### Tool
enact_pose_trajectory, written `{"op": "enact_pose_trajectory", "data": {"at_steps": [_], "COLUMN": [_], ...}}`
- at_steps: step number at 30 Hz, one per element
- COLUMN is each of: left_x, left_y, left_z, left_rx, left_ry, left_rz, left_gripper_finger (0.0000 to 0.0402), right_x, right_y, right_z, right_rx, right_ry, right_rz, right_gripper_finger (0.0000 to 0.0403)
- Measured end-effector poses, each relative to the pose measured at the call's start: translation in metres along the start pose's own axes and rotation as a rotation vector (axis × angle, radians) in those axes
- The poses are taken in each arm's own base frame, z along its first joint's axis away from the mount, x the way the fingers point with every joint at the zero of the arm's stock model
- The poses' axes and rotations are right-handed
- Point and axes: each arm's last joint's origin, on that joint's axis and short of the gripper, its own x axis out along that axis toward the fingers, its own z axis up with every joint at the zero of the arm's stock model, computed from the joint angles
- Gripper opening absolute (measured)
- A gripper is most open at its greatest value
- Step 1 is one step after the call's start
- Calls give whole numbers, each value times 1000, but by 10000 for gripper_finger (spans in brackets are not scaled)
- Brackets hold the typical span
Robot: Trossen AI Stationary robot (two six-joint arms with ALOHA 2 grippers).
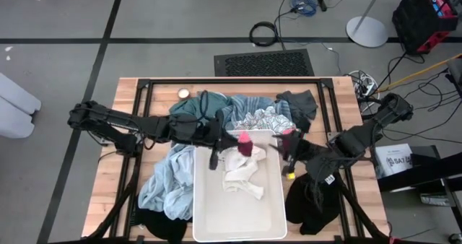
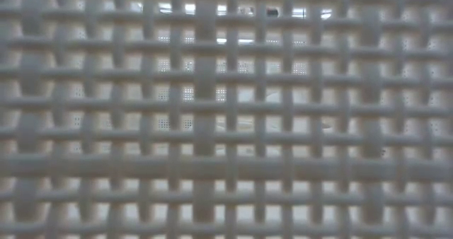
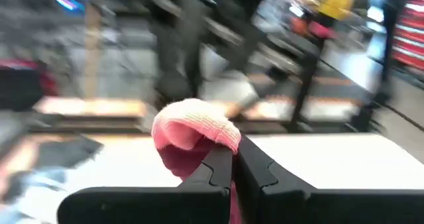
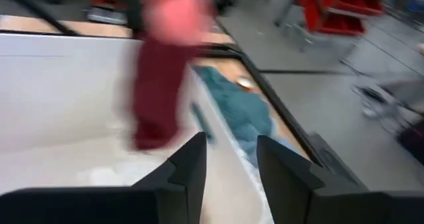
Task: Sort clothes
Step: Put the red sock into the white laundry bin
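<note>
A pink-magenta sock (image 1: 245, 142) hangs over the far end of the white bin (image 1: 271, 208), with my left gripper (image 1: 236, 137) shut on it. My right gripper (image 4: 228, 151) stands open just right of the sock (image 4: 158, 85), touching nothing. White clothes (image 1: 242, 173) lie in the bin. Around the bin lie a teal garment (image 1: 189, 111), a striped one (image 1: 256, 115), a dark grey one (image 1: 299, 103), a light blue one (image 1: 167, 185) and a black one (image 1: 314, 201). My left gripper pinches the sock between its two fingers (image 3: 218, 168), a little below the pale pink end (image 3: 195, 126), which bulges out beyond the fingertips. The fingers reach in about level from the table's left. The darker magenta length (image 4: 154, 111) hangs down below the hold, over the bin.
The low view is filled by the bin's lattice wall (image 2: 226, 112). A small round lid (image 1: 184, 93) lies near the table's far edge. More black cloth (image 1: 155, 228) lies at the near left. Cables and a box sit off the table's right side.
</note>
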Motion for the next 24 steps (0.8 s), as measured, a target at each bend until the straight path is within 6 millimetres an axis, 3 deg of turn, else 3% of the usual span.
{"op": "enact_pose_trajectory", "data": {"at_steps": [4, 10, 24], "left_x": [-1, -7, -11], "left_y": [-2, -2, -11], "left_z": [-14, -36, -45], "left_rx": [-75, -167, -144], "left_ry": [158, 393, 505], "left_rz": [-95, -71, -162], "left_gripper_finger": [3, 2, 6], "right_x": [-4, -2, 1], "right_y": [-9, -16, -19], "right_z": [-10, -18, -18], "right_rx": [65, 142, 205], "right_ry": [42, 94, 102], "right_rz": [-73, -128, -150], "right_gripper_finger": [121, 117, 116]}}
